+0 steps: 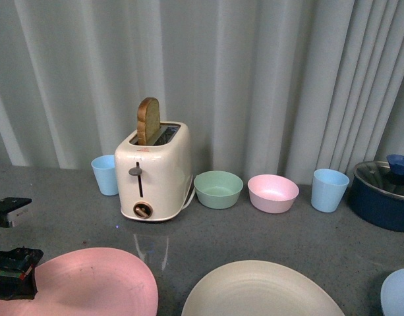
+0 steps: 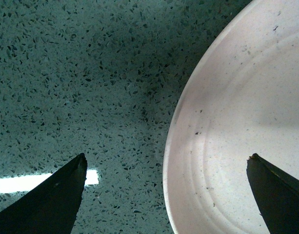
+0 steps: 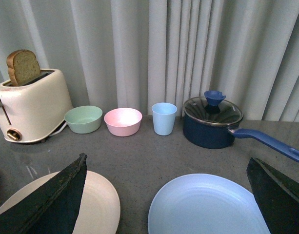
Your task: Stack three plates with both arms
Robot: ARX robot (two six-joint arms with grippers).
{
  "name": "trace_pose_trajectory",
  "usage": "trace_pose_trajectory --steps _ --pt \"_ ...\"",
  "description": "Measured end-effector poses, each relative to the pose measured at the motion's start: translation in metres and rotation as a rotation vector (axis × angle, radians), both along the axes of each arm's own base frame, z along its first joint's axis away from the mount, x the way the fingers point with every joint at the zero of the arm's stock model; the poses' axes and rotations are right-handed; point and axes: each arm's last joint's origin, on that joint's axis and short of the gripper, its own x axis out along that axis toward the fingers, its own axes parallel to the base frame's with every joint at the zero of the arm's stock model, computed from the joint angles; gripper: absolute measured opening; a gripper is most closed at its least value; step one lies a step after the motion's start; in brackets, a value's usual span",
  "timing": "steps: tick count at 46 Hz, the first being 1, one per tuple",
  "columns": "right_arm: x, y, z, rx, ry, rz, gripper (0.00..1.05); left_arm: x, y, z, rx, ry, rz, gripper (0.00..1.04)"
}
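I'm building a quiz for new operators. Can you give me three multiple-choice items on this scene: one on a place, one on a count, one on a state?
1. In the front view, which plate lies between the other two?
A pink
B cream-beige
C light blue

2. How many light blue cups are there?
A one
B three
C two

3. How is the left gripper set?
A open, one finger over the pink plate and one off it
B shut on a bowl
C shut on a cup

Key:
1 B: the cream-beige plate sits with the pink plate on its left and the light blue plate on its right.
2 C: one stands left of the toaster, and one stands right of the pink bowl.
3 A: the left wrist view shows the fingertips wide apart, either side of the plate's rim.
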Motion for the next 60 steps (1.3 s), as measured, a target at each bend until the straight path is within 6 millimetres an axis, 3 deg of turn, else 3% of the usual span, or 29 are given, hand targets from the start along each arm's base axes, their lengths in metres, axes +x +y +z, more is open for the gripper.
trace_pose_trajectory --steps 35,49,60 --pt "0.0 0.0 0.0 0.0 0.0 0.0 0.97 -0.01 -0.001 -0.026 0.011 0.027 -0.016 0.97" --pt "0.0 0.0 0.0 0.0 0.0 0.0 0.97 -0.012 -0.002 -0.029 0.004 0.02 -0.03 0.43" --pt "0.0 0.0 0.0 0.0 0.0 0.0 0.97 -0.012 -0.003 -0.027 -0.012 0.001 -0.026 0.12"
